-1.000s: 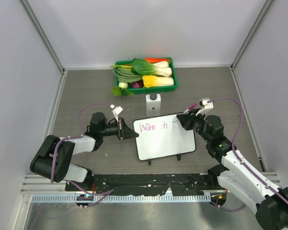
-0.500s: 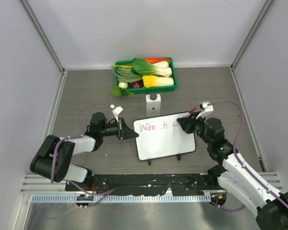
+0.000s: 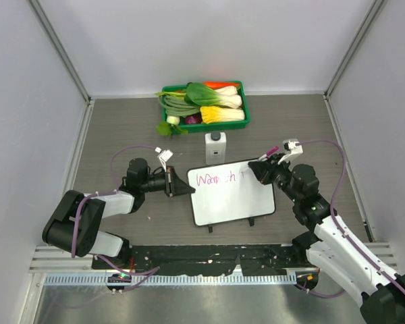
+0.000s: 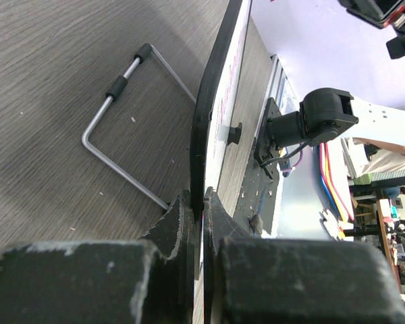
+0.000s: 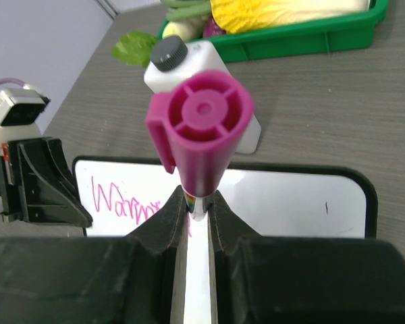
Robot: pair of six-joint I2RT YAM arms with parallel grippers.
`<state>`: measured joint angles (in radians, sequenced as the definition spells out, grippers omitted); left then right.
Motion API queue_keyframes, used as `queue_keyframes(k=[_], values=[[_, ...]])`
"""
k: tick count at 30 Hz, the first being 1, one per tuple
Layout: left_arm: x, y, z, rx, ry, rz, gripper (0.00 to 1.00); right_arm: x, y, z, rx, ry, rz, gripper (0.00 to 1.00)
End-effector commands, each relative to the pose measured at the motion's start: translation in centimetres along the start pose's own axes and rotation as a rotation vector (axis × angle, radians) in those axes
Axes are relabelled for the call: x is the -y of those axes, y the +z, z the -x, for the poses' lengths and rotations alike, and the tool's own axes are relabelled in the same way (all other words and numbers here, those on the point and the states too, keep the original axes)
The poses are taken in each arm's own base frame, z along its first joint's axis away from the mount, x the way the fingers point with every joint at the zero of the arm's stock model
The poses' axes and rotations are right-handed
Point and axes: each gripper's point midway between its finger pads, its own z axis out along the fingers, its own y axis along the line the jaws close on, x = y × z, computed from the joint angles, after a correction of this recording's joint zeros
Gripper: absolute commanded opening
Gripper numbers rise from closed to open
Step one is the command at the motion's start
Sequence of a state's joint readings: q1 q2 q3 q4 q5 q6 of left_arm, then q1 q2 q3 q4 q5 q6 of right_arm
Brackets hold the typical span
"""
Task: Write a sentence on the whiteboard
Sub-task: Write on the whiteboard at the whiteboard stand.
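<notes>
The whiteboard (image 3: 233, 199) lies mid-table, and in the left wrist view it shows edge-on as a dark rim (image 4: 212, 101). My left gripper (image 3: 177, 183) is shut on the board's left edge, its fingers (image 4: 219, 209) pinching the rim. Pink writing, the start of the sentence (image 3: 214, 179), runs along the board's top left and reads "Warm" (image 5: 125, 201) with more letters after it. My right gripper (image 3: 262, 169) is shut on a magenta marker (image 5: 201, 131) over the board's upper right. The marker's tip is hidden behind the fingers.
A small white box with a dark cap (image 3: 216, 147) stands just behind the board. A green tray of vegetables (image 3: 204, 106) sits at the back. A bent wire stand (image 4: 125, 135) props up the board. Grey walls enclose three sides.
The right gripper with the marker dipped toward the board's top right edge, then came back up and left a little. The left arm and board stayed put.
</notes>
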<state>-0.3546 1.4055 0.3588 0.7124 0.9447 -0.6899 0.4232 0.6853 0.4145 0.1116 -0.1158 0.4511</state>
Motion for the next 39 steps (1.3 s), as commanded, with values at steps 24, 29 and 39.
queue_keyframes(k=[24,29,39], values=[[-0.5,0.4,0.6,0.010,0.065,0.022,0.00,2.3,1.6,0.4,0.001,-0.042,-0.118,0.01],[-0.5,0.4,0.6,0.011,0.065,0.023,0.00,1.1,1.5,1.6,0.032,-0.028,-0.076,0.01],[-0.5,0.3,0.7,0.013,0.068,0.025,0.00,0.5,0.7,2.1,0.050,-0.017,-0.060,0.01]])
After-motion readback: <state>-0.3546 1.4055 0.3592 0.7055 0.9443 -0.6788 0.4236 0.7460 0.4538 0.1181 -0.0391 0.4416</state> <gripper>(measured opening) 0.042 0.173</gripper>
